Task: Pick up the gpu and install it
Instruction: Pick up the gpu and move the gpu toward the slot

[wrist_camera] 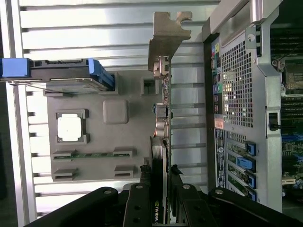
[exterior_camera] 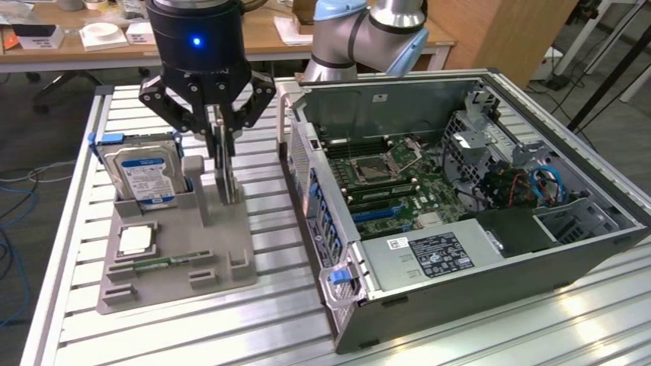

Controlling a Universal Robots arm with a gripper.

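Pincer (wrist_camera: 159,169) clamps the upright gpu (wrist_camera: 162,120) — Nvidia logo (wrist_camera: 156,211) (greenish) showing.

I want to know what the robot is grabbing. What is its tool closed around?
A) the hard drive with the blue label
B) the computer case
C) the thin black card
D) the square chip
C: the tool clamps the thin black card from both sides. The card stands upright in the grey holder, and the hard drive stands apart beside it.
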